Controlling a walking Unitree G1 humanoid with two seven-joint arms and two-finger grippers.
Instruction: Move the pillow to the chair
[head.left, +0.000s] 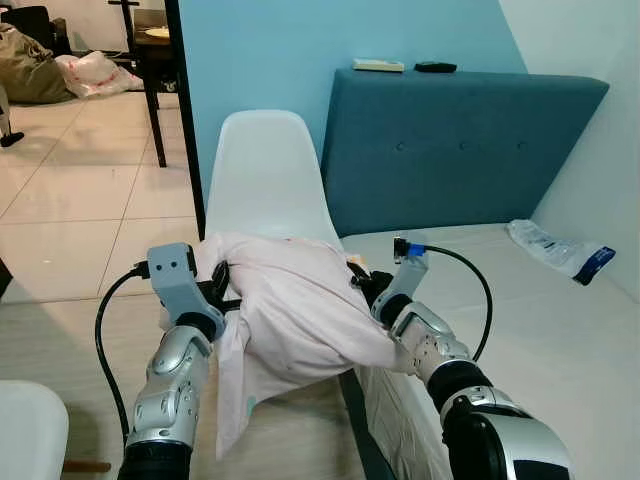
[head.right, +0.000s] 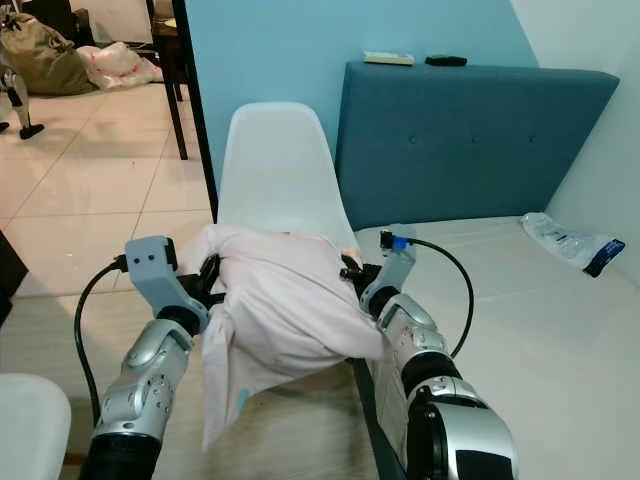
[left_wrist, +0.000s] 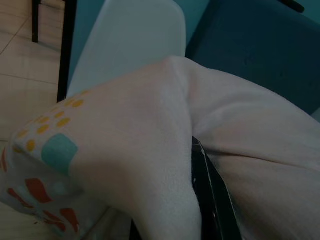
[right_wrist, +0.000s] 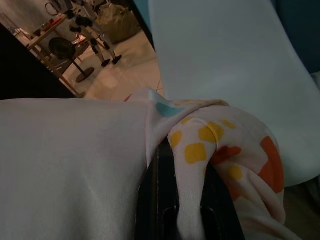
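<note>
Left gripper (head.left: 222, 288) clenched on the left edge of the pillow (head.left: 300, 305); the left wrist view shows fabric bunched over a black finger (left_wrist: 212, 200). Pillow sits over the front edge of the white chair (head.left: 262, 170) seat, pale pink case, loose cloth hanging off the front left corner toward the floor. Right gripper (head.left: 362, 283) clenched on the right edge, printed fabric pinched between its jaws. Bed (head.left: 520, 310) just beside, on the right. Judgement: light, soft, sags between holds; the case may slide over the filling, so grip deep into the two opposite side edges.
</note>
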